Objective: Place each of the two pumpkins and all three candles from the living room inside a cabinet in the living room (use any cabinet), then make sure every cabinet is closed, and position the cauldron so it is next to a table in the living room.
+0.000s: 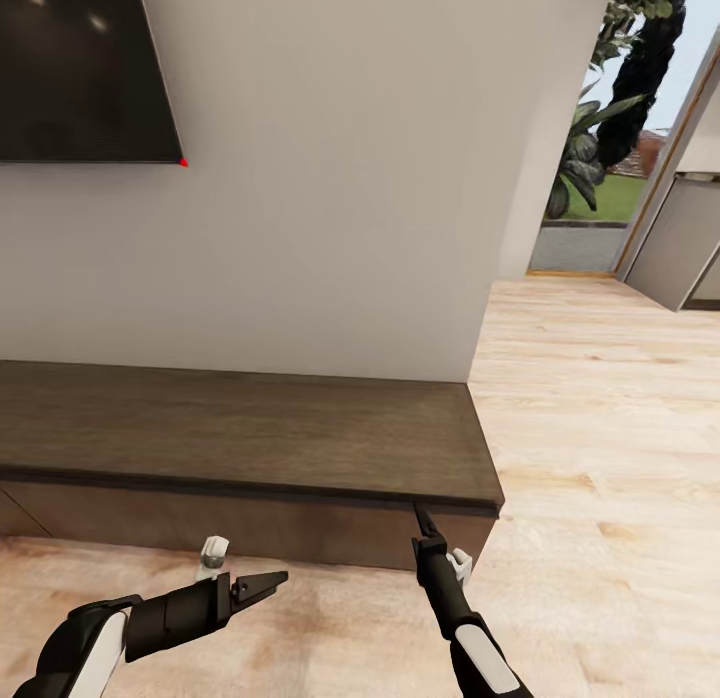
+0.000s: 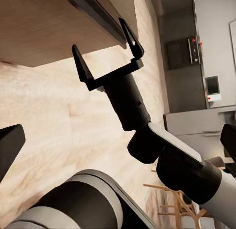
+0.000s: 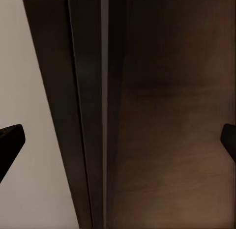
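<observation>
Cabinet [image 1: 250, 433] front blocks right claw [image 1: 424, 518]; floor [image 1: 600, 428] open.

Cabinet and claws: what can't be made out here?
- Cabinet interior: head view, hidden behind the drawer fronts.
- Cabinet's left end: head view, cut off by the frame edge.
- Right claw tip contact with the cabinet edge: left wrist view shows its open fingers beside the edge; touching or not is unclear.
- Left claw: head view, seen side-on, finger gap unreadable.

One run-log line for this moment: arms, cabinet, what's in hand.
right gripper: open, at cabinet top-front edge, empty | left gripper: open, empty, over floor | drawer fronts: closed | pumpkins, candles, cauldron: unseen
</observation>
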Motion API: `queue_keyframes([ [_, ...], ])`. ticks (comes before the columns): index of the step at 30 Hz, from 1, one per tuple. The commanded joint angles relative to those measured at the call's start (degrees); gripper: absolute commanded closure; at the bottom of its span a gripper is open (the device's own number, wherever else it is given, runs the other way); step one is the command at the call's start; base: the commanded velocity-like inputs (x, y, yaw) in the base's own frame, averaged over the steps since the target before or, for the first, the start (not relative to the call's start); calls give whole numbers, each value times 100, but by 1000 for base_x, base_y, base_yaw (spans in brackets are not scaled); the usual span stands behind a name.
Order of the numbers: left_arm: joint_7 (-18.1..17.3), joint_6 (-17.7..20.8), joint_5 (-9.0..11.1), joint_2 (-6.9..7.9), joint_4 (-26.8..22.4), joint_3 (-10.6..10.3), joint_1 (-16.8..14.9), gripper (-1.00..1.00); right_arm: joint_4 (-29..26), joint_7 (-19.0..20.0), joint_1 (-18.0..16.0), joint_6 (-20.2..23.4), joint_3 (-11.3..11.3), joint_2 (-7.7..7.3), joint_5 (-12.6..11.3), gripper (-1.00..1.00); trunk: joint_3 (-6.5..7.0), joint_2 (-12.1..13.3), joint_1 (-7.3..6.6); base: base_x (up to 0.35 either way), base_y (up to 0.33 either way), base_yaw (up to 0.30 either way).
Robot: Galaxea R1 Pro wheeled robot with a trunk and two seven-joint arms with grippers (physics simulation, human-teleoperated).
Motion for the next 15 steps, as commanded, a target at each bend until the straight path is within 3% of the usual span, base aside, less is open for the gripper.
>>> queue_keyframes([
  [1, -25, 20, -12, 0, 0, 0, -3, -100, 5, 26, -3, 22, -15, 4, -35, -100, -5, -2, -1, 0, 0, 0],
  [15, -25, 12, -12, 0, 1, 11, -3, -100, 5, 26, -7, 27, -15, 4, -35, -100, -5, -2, -1, 50, 0, 0],
])
